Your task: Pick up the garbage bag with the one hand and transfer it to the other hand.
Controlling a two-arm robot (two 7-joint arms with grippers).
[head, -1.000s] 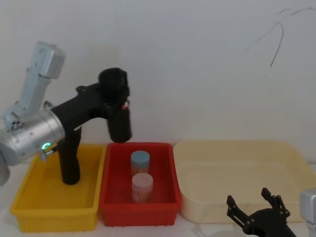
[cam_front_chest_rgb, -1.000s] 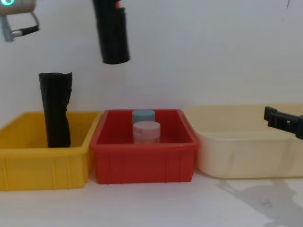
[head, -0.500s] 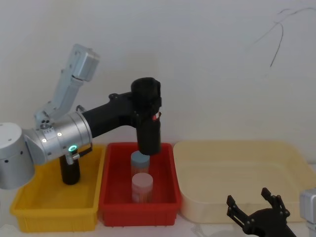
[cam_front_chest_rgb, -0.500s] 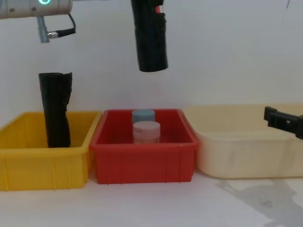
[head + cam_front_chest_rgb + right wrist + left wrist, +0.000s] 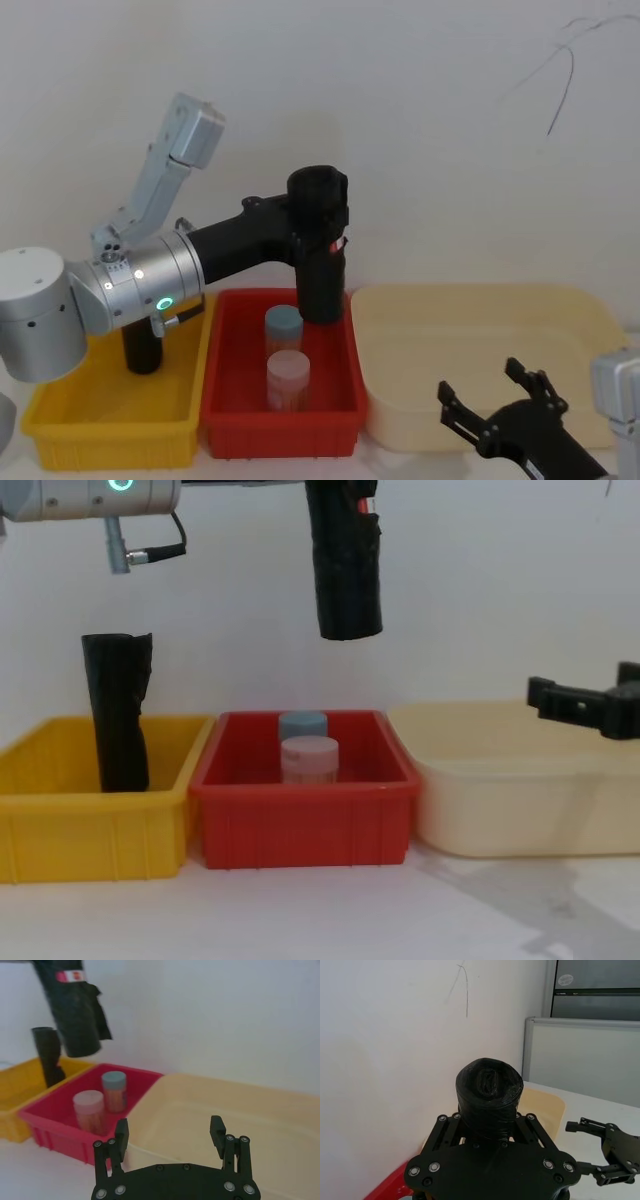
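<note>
My left end effector [image 5: 318,212] pinches the black cylindrical garbage-bag roll [image 5: 322,288], upright in air over the red plastic bin [image 5: 240,432]; fingertips hidden behind it. Small red mark [image 5: 340,243] on its side. Right end effector [image 5: 481,384] spread, low.

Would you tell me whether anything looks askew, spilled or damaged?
Nothing odd: the garbage bag hangs upright in the left end effector above the red bin; the right end effector is open near the cream tray.

Garbage bag [image 5: 345,590] matt plastic film; red bin [image 5: 300,830] glossy plastic.
</note>
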